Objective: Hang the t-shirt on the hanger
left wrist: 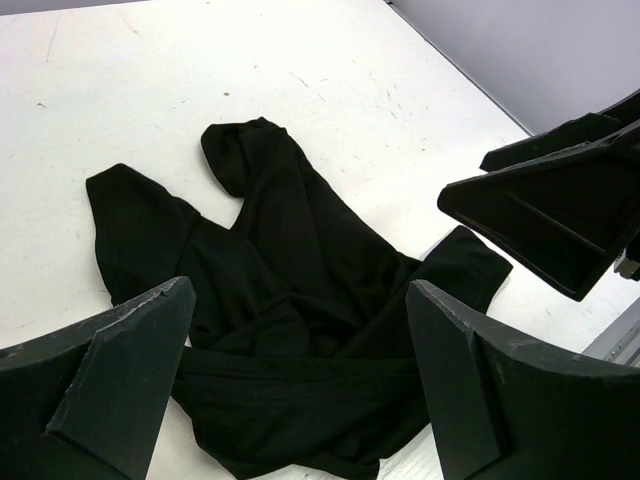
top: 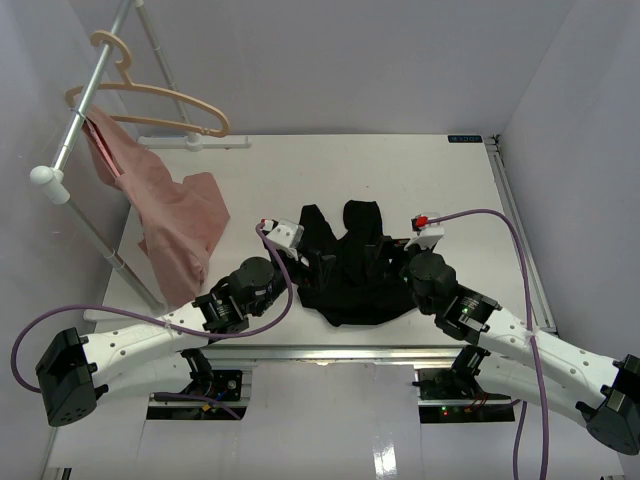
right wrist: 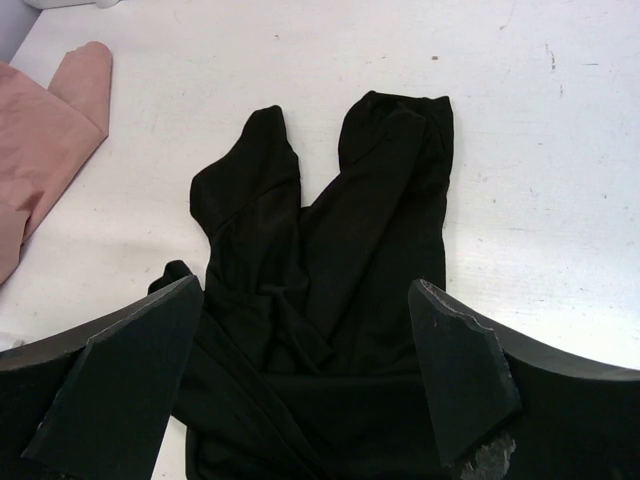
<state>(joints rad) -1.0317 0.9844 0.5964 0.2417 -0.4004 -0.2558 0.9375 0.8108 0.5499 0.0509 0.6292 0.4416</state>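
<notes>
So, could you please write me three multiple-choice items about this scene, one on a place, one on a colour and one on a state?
1. Where is the wooden hanger?
A. Lying on the table.
B. Hanging on the grey rail.
C. Held in a gripper.

2. What colour is the t-shirt lying under the left gripper and the right gripper?
A. Black.
B. Pink.
C. White.

3. How do the two grippers stand?
A. Both shut on cloth.
B. One open, one shut.
C. Both open.

Answers:
1 B: its hook sits over the rail at the top left of the overhead view.
2 A: the crumpled cloth in both wrist views is black.
3 C: each wrist view shows a wide gap with nothing gripped.
</notes>
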